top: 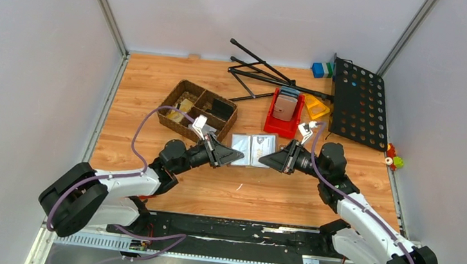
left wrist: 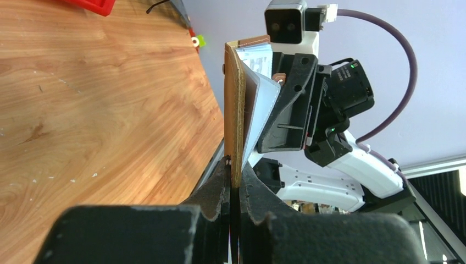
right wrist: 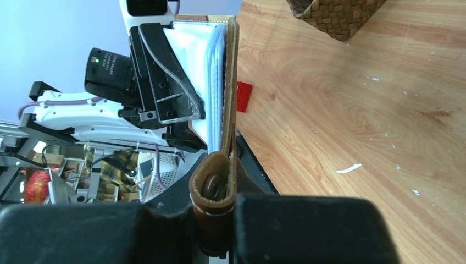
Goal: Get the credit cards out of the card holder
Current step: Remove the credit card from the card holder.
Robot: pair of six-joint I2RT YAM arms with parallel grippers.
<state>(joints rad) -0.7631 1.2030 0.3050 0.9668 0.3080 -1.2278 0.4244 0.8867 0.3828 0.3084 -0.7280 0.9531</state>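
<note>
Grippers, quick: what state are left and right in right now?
Left gripper: shut on the left edge of the open brown leather-look card holder.
Right gripper: shut on the same card holder's right edge, at its tab clasp.

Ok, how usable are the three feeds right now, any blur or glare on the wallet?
Top external: even light, sharp, mild sheen on the silvery sleeves of the brown leather folding card holder. Left wrist: black left gripper soft up close, holder's edge crisp. Right wrist: white sleeves washed out, right gripper blurred.
</note>
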